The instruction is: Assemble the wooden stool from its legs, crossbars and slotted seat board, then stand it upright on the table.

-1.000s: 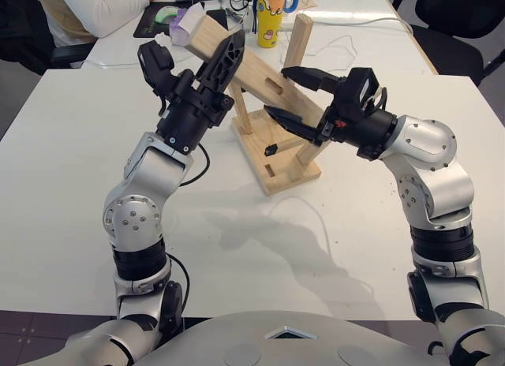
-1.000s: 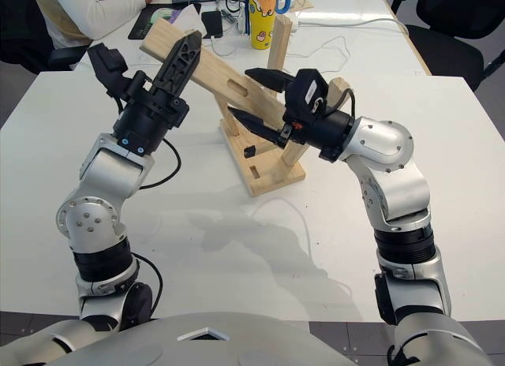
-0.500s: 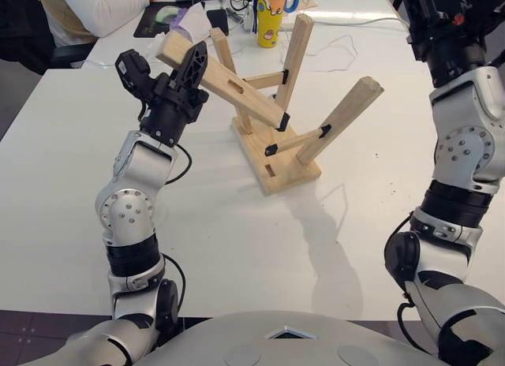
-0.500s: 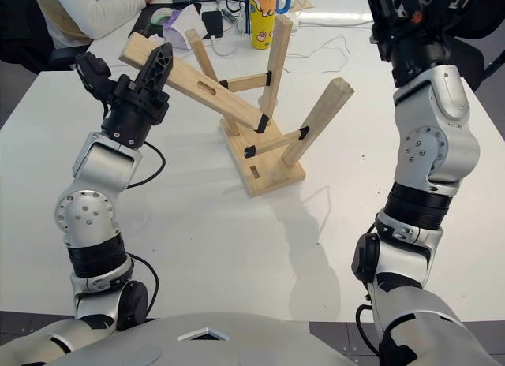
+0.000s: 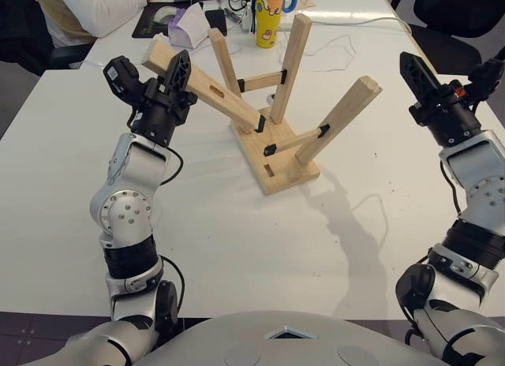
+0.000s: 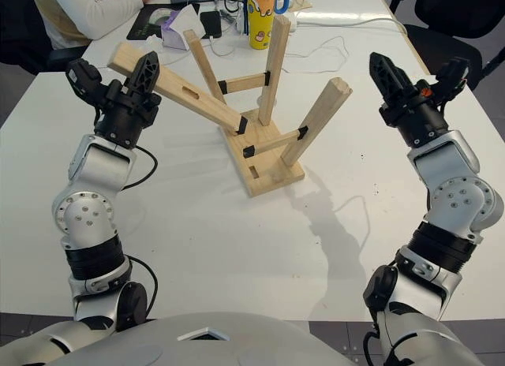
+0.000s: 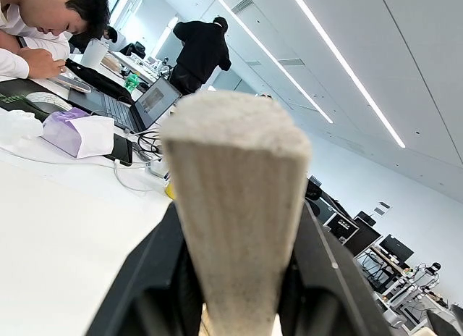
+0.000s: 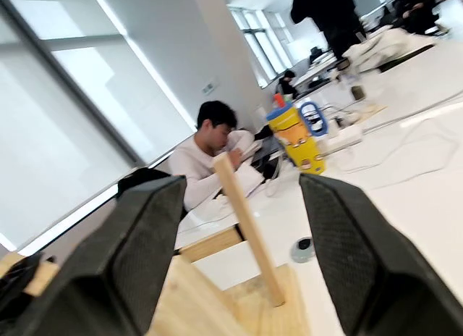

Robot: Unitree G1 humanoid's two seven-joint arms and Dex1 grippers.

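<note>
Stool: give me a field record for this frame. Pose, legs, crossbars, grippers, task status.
pose: upside down, seat board flat on the table
legs: three, pointing up, splayed; the fourth held, not yet fitted
held leg: slotted leg, tilted toward the robot's left
crossbars: upper crossbar between the two far legs; lower crossbar meets the right leg
left gripper: shut on the slotted leg near its upper end
right gripper: open, off to the right, touching nothing
status: not yet stood upright
</note>
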